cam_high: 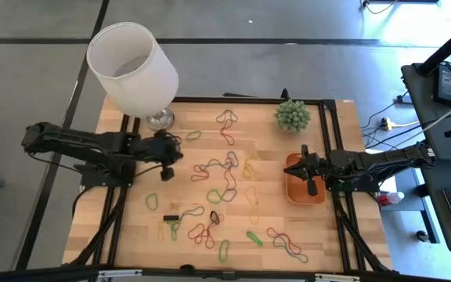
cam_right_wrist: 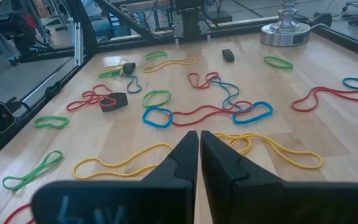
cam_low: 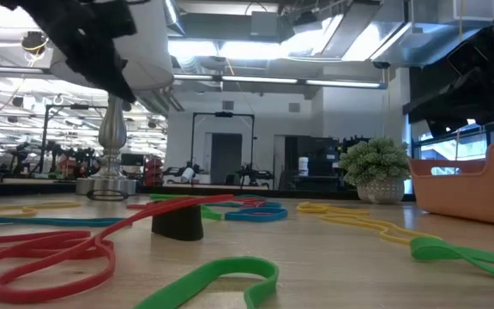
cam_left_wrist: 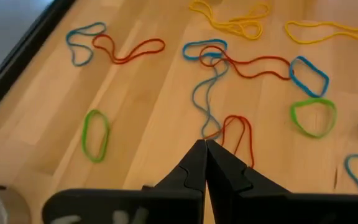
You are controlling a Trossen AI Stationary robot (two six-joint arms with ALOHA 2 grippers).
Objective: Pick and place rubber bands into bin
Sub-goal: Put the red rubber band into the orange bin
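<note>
Many rubber bands (cam_high: 225,168) in red, blue, green and yellow lie loose and flat over the wooden table; the wrist views show them too (cam_left_wrist: 241,65) (cam_right_wrist: 216,112). The orange bin (cam_high: 294,192) sits at the table's right side, and the low view shows its wall (cam_low: 470,184). My left gripper (cam_high: 174,157) hangs shut above the table's left half. Its tips (cam_left_wrist: 205,144) slant down toward a red and a blue band. My right gripper (cam_high: 292,167) is shut and nearly level over the bin, pointing left across the table (cam_right_wrist: 199,134).
A white-shaded lamp (cam_high: 131,66) stands on a metal foot (cam_high: 159,119) at the far left. A small potted plant (cam_high: 292,116) stands at the far right, behind the bin. Small black pieces (cam_high: 171,217) (cam_high: 214,218) lie among the near bands. A black frame edges the table.
</note>
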